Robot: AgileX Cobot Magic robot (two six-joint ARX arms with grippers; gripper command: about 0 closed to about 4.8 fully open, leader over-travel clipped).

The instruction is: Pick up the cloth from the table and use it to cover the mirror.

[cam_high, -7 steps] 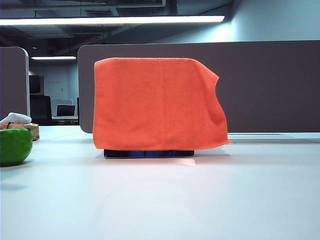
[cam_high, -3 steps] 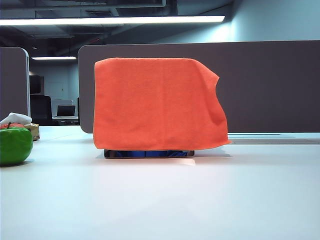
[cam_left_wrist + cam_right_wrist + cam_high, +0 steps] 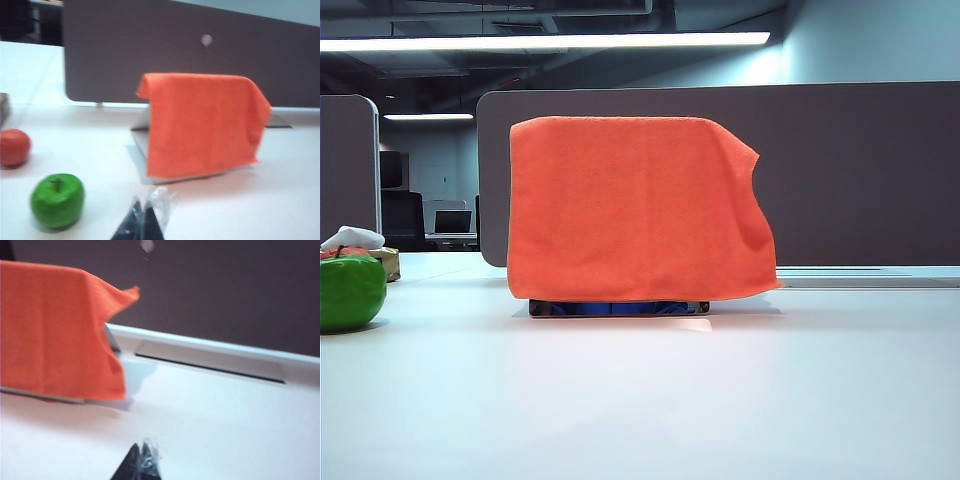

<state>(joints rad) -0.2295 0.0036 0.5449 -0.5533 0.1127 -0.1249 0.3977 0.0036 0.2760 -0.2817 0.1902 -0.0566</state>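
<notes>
While the cloth (image 3: 638, 208) hung unmoved over the mirror (image 3: 618, 308), both empty hands, left hand (image 3: 144, 220) and right hand (image 3: 141, 462), stood clear with fingers together near the table's (image 3: 640, 400) front edge; covering looked finished.

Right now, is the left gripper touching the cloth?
Apart. In the left wrist view the left gripper sits shut, with bare table between its tips and the cloth draped over the mirror.

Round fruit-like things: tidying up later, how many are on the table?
2, both left of the covered mirror: a green one nearer the left pincer, a red one farther back. Others may be hidden.
</notes>
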